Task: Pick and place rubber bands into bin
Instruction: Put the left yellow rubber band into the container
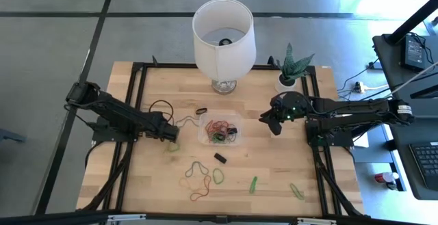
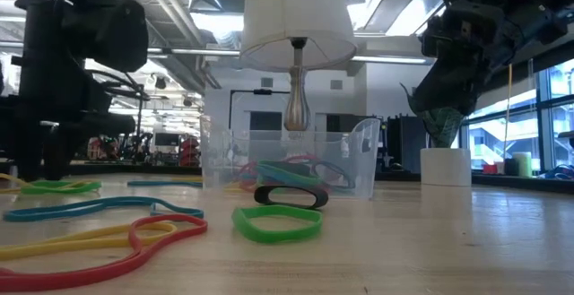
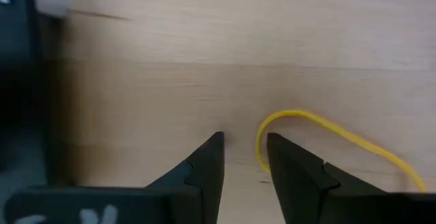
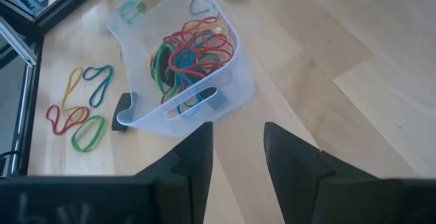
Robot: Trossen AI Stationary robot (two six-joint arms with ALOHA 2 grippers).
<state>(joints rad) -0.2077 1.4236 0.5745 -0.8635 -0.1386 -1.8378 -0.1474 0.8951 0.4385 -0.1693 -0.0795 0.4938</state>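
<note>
The bin [image 1: 219,130] sits on the middle of the counter [image 1: 274,163], a clear tub with a tangle of rubber bands [image 4: 187,54] inside it in red, green, blue and yellow. More loose bands [image 1: 200,177] lie scattered on the near side of the counter: a cluster of red, yellow and green loops near the bin, a green one [image 1: 253,183] further right, and another green one [image 1: 297,191] towards the near right corner. A small black band [image 1: 201,111] lies just beyond the bin on its far left side, and a small black piece [image 1: 220,158] lies just near of it.

The left claw [image 3: 244,157] is down low over the counter, left of the bin, its arm stretched in from the left edge and angled downward. Its two fingers [image 3: 208,166] stand a little apart, open, holding nothing; a yellow band [image 3: 327,139] curves on the wood right beside one fingertip.

The right claw [image 4: 237,146] hangs above the counter to the right of the bin, well apart from it, its arm reaching in level from the right edge. Its fingers are parted and empty, pointing towards the bin.

At the far edge stands a lamp [image 1: 224,40] with a white shade, and to its right a small plant [image 1: 293,68] in a white pot.
</note>
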